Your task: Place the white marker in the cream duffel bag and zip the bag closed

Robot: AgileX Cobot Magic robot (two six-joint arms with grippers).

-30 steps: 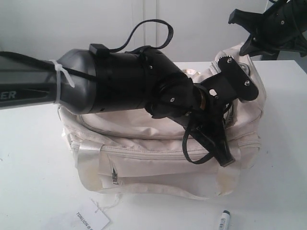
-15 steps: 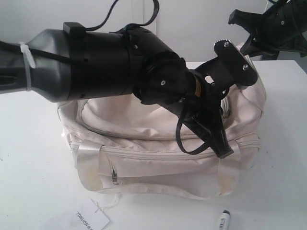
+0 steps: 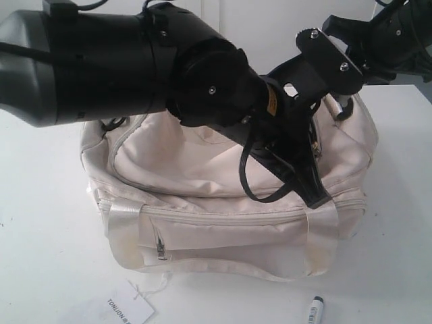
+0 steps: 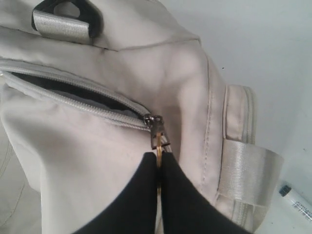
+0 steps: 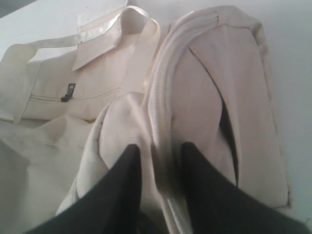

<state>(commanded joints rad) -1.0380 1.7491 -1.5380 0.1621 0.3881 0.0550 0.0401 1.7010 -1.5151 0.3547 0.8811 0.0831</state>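
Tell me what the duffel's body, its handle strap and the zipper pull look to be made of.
Cream duffel bag body: soft woven fabric, matte; it creases and sags. Handle strap: glossy ribbed webbing, probably synthetic, catching light. Zipper pull: looks like gold-toned metal, mostly hidden by the left end effector.

A white table [image 3: 40, 229] is stretching across the foreground and out to both sides, its matte top taking soft, even light and carrying only faint grey shadows. Behind it a plain white wall [image 3: 270, 27] is rising to the top edge, a thin vertical seam [image 3: 220, 8] running down it
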